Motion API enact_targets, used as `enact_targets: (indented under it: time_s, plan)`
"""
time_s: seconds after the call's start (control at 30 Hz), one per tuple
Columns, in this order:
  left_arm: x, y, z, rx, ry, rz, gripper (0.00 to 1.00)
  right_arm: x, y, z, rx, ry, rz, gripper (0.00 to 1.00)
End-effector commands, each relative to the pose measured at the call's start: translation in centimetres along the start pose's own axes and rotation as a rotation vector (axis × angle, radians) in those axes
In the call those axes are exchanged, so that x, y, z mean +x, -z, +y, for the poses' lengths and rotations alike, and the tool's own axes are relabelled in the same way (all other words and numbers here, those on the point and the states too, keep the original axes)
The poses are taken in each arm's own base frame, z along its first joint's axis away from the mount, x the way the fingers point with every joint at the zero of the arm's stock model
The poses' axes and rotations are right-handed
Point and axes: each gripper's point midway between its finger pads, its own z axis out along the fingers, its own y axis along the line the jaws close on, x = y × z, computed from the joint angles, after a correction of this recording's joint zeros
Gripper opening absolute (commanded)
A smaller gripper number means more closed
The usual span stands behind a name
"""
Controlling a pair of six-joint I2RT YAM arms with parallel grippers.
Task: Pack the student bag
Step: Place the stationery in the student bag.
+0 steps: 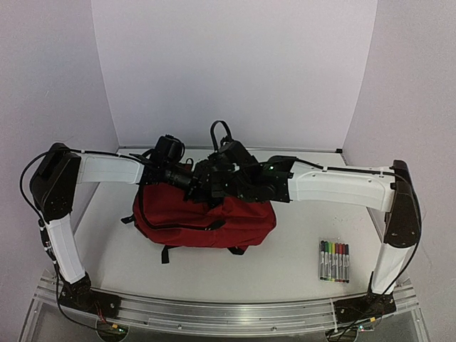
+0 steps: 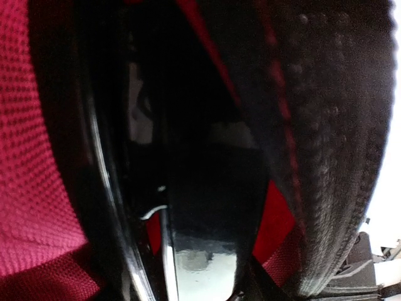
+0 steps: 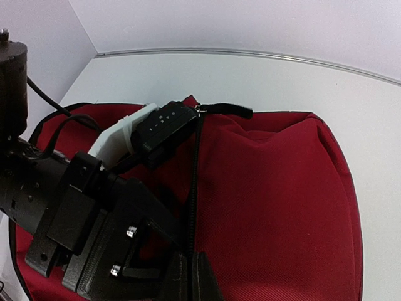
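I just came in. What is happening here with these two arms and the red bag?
Two robot arms are working on a dark-red student bag that lies on the table. Both claws are at its far side. The right claw is shut at the zip line. The left claw is so close to the fabric that its state is unclear. A pack of markers lies on the table apart from the bag, not yet packed.

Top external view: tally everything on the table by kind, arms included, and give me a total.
student bag: 1
pack of markers: 1
robot arms: 2 (left arm, right arm)
Total: 4
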Motion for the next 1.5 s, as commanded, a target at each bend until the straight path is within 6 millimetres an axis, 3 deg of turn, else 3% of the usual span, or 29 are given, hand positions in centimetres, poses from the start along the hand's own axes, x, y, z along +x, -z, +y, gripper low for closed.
enact_targets:
  time_s: [0.0, 0.17, 0.4, 0.8, 1.07, 1.17, 1.27, 1.47]
  plan:
    - [-2.8, 2.9, -3.2, -0.033, -0.169, -0.187, 0.58, -2.3, 2.8, 0.9, -0.050, -0.046, -0.055, 0.00]
    - [-1.3, 3.9, -1.8, -0.108, -0.159, -0.193, 0.71, -2.5, 2.7, 1.1, -0.050, -0.040, -0.059, 0.00]
    - [0.3, 4.2, -1.1, -0.121, -0.160, -0.171, 0.77, -2.6, 2.5, 1.6, -0.063, -0.032, -0.056, 0.00]
    - [-0.6, 0.4, -1.0, -0.028, -0.127, -0.134, 0.45, -2.7, 2.5, 1.8, -0.069, -0.036, -0.056, 0.00]
    - [-2.4, -3.3, -1.4, -0.021, -0.141, -0.170, 0.45, -2.5, 2.3, 1.7, -0.063, -0.039, -0.055, 0.00]
    - [-2.4, -4.1, -2.2, 0.013, -0.157, -0.171, 0.50, -2.5, 2.4, 1.5, -0.057, -0.040, -0.060, 0.00]
    - [-2.1, -4.2, -2.7, 0.028, -0.171, -0.169, 0.62, -2.6, 2.5, 1.3, -0.050, -0.041, -0.065, 0.00]
    - [-1.5, -1.8, -2.4, -0.100, -0.215, -0.235, 0.81, -2.8, 2.8, 0.9, -0.038, -0.048, -0.076, 0.00]
